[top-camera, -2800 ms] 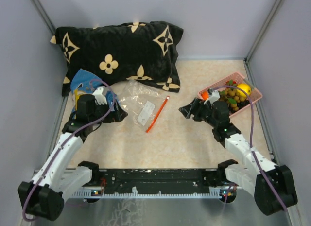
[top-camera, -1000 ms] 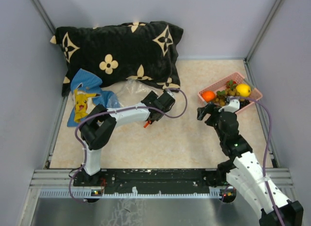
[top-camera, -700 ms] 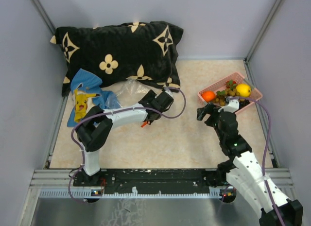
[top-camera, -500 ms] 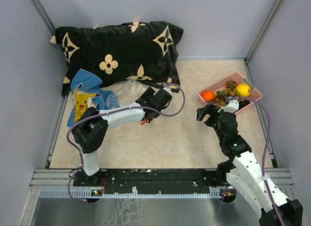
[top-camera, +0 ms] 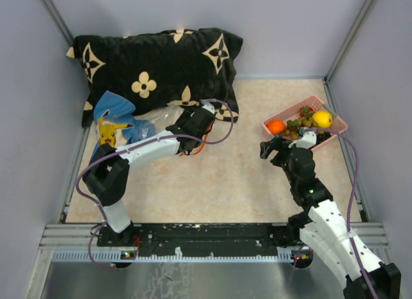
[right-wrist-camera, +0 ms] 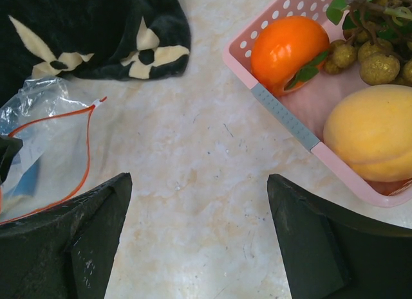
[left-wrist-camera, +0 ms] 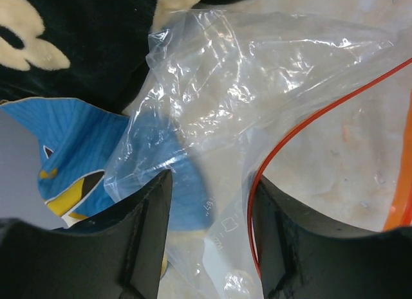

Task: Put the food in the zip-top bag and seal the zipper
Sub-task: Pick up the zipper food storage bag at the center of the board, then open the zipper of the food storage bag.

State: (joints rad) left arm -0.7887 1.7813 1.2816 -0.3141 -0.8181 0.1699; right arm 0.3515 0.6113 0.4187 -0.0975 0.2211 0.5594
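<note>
Top view first: the left gripper (top-camera: 193,127) reaches far out over the bag (top-camera: 165,116), which lies crumpled on the table (top-camera: 212,183), tucked against the pillow (top-camera: 154,61) and the blue cloth (top-camera: 114,116). Well apart on the right, the food sits in the pink basket (top-camera: 340,126), orange (top-camera: 275,126) and lemon (top-camera: 322,118) on show, and the right gripper (top-camera: 270,148) hovers just short of the near rim. Over to the left wrist: fingers (left-wrist-camera: 145,241) parted, clear film lying across the gap but not pinched, so that claw is released and holding nothing. The zipper (left-wrist-camera: 302,125) curves off to the right as a thin red line. That film looks feather-light, slick and floppy, and would likely collapse wherever it is tugged. The firmer zipper edge seems the best hold, one lip only, to keep the mouth open. Now the right wrist: jaws spread wide over bare table, empty. Orange and lemon look smooth, round and light, likely to squirt from a pinch unless taken across the middle. The brown balls (right-wrist-camera: 376,64) look easier by their stem.
</note>
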